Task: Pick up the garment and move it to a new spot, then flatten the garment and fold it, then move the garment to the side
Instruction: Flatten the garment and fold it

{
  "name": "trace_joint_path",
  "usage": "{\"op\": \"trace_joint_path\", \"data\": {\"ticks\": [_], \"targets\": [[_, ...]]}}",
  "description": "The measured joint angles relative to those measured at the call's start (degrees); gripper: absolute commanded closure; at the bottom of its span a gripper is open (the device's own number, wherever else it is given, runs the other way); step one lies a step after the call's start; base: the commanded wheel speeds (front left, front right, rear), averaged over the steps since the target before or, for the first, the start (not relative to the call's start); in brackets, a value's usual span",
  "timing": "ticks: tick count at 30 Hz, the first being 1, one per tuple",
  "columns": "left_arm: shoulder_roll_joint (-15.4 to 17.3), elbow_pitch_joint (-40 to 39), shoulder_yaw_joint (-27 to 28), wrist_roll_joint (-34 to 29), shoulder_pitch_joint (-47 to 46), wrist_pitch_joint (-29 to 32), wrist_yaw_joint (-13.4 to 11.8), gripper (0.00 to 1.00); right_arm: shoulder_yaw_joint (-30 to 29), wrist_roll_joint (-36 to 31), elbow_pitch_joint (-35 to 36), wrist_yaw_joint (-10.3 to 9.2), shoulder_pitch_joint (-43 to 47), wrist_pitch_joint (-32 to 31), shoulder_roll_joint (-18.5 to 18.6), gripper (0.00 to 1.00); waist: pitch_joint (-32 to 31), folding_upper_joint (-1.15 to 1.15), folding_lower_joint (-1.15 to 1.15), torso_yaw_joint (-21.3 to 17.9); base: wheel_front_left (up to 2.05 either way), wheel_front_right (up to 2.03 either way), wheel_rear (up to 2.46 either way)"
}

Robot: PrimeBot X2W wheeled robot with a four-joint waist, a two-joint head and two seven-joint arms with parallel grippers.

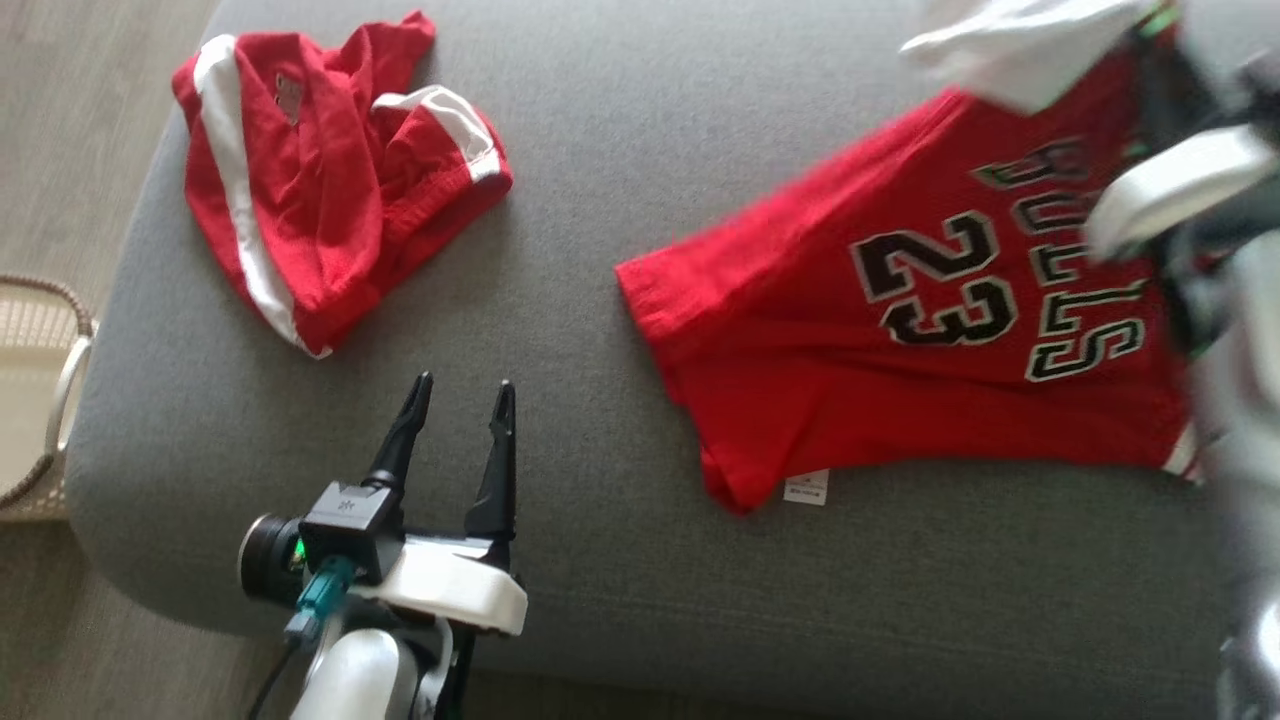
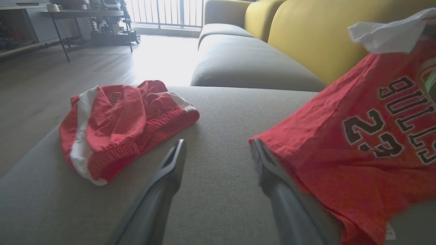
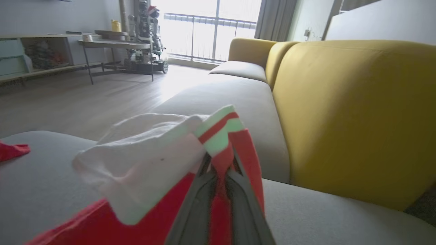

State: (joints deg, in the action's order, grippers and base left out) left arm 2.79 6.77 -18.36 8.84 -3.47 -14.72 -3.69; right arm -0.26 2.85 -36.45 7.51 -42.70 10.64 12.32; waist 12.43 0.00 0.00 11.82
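While my head camera looked down on the grey cushion (image 1: 600, 150), my left pincer (image 1: 464, 392) sat low near its front edge. The pale forearm came up from below, and the two dark fingers pointed away from me, spread apart with nothing between them. The red shorts (image 1: 320, 190) with white stripes lay crumpled at the cushion's far left corner, well apart from that pincer. To the right, the red jersey (image 1: 900, 340) numbered 23 stretched across the cushion, its hem and a small white label nearest my left side. My right arm (image 1: 1180, 190) showed as a pale blur over the jersey's upper end. A woven basket (image 1: 40, 400) stood on the floor beside the cushion.

From my left wrist, the open fingers hung over bare cushion, with the shorts beyond them to the left. The jersey's hem lay just beside one finger, but they did not touch. From there the cloth slanted upward, its white sleeve highest, clear of the cushion.

From my right wrist, my right pincer (image 3: 220, 162) was clenched on the jersey by its pale-and-red striped trim. Its fingers were pressed close with red cloth between them, and the white sleeve flopped over to one side. A yellow backrest (image 3: 340, 102) rose beside it, and a table (image 3: 112, 44) stood far off across the wooden floor.
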Motion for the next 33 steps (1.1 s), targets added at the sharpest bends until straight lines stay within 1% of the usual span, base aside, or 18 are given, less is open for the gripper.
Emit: {"op": "trace_joint_path", "data": {"ticks": [3, 6, 9, 11, 12, 14, 15, 18, 19, 20, 22, 25, 26, 27, 28, 29, 33], "targets": [[0.0, 0.0, -1.0, 0.3, -1.1, 0.0, 0.0, 0.00, -3.6, 1.3, -4.6, 0.00, -5.0, -1.2, 3.3, 1.00, 1.4, 0.00, 0.00, 1.0, 0.00, 0.00, 0.00], [0.0, 0.0, -1.6, 0.6, -1.9, 0.0, 0.1, 0.00, -6.8, 1.1, -9.4, 0.00, -9.7, -2.2, 5.9, 1.00, 3.1, 0.00, 0.00, 2.1, 0.00, 0.00, 0.00], [0.0, 0.0, -2.2, 1.5, -2.7, 0.0, 0.1, 0.00, -8.7, -0.9, -14.0, 0.00, -14.1, -3.3, 7.6, 1.00, 4.9, 0.00, 0.00, 3.4, 0.00, 0.00, 0.00], [0.0, 0.0, -3.0, 1.5, -3.3, 0.0, 0.1, 0.00, -9.3, -2.3, -17.1, 0.00, -16.6, -3.8, 8.0, 1.00, 6.1, 0.00, 0.00, 4.2, 0.00, 0.00, 0.00], [0.0, 0.0, -3.3, 1.6, -3.6, 0.0, 0.1, 0.00, -9.8, -3.1, -18.4, 0.00, -17.6, -3.9, 8.1, 0.98, 6.6, 0.00, 0.00, 4.5, 0.00, 0.00, 0.00], [-0.1, 0.0, -3.6, 2.2, -4.4, 0.0, -0.2, 0.00, -11.3, -5.0, -21.0, 0.00, -19.1, -3.8, 8.5, 0.11, 7.7, 0.00, 0.00, 5.2, 0.00, 0.00, 0.00], [-0.1, 0.0, -3.8, 2.5, -4.8, 0.0, -0.4, 0.00, -12.2, -6.6, -22.1, 0.00, -19.5, -3.8, 9.2, 0.00, 8.0, 0.00, 0.00, 5.5, 0.00, 0.00, 0.00], [-0.1, 0.1, -4.8, 2.7, -5.8, 0.0, -0.7, 0.00, -18.5, -13.9, -23.8, 0.00, -20.2, -3.9, 11.7, 0.00, 8.8, 0.00, 0.00, 6.2, 0.00, 0.00, 0.00], [-0.1, 0.1, -5.1, 2.9, -6.1, 0.0, -0.9, 0.00, -20.9, -15.5, -23.8, -0.01, -20.2, -3.9, 12.0, 0.00, 8.9, 0.00, 0.00, 6.4, 0.00, 0.00, 0.00], [-0.2, 0.1, -5.2, 2.9, -6.3, 0.0, -0.9, 0.00, -22.7, -17.2, -23.8, 0.00, -20.2, -3.9, 11.8, 0.00, 8.7, 0.00, 0.00, 6.4, 0.00, 0.00, 0.00], [-0.2, 0.2, -5.1, 2.9, -6.4, 0.0, -1.4, 0.00, -25.1, -20.3, -23.8, 0.00, -20.2, -3.5, 10.2, 0.00, 8.2, 0.00, 0.00, 6.2, 0.00, 0.00, 0.00], [-0.2, 0.6, -4.9, 2.9, -6.4, 0.0, -1.4, 0.00, -25.8, -23.0, -24.3, 0.00, -20.1, -1.4, 6.5, 0.00, 6.9, 0.00, 0.00, 5.5, 0.00, 0.00, 0.00], [-0.2, 0.6, -4.9, 2.9, -6.4, 0.0, -1.4, 0.00, -25.8, -23.0, -24.3, 0.00, -20.1, -1.4, 6.5, 0.00, 6.9, 0.00, 0.00, 5.5, 0.00, 0.00, 0.00], [-0.2, 0.6, -4.5, 2.8, -6.2, 0.0, -1.4, 0.00, -25.7, -23.2, -25.1, 0.00, -20.1, 0.3, 4.4, 0.00, 5.8, 0.00, 0.00, 4.8, 0.00, 0.00, 0.00], [-0.2, 0.6, -4.5, 2.8, -6.2, 0.0, -1.4, 0.00, -25.7, -23.2, -25.1, 0.00, -20.1, 0.3, 4.4, 0.00, 5.8, 0.00, 0.00, 4.8, 0.00, 0.00, 0.00], [-0.2, 0.6, -3.4, 2.4, -5.9, 0.0, -1.4, 0.00, -25.0, -23.1, -25.6, 0.00, -19.9, 1.8, 2.9, 0.00, 4.6, 0.00, 0.00, 3.9, 0.00, 0.00, 0.00], [-0.2, 0.4, -0.7, 1.6, -4.5, 0.0, -1.3, 0.00, -21.6, -20.7, -25.7, 0.00, -17.8, 3.5, 0.0, 0.00, 1.8, 0.00, 0.00, 1.6, 0.00, 0.00, 0.00]]}}
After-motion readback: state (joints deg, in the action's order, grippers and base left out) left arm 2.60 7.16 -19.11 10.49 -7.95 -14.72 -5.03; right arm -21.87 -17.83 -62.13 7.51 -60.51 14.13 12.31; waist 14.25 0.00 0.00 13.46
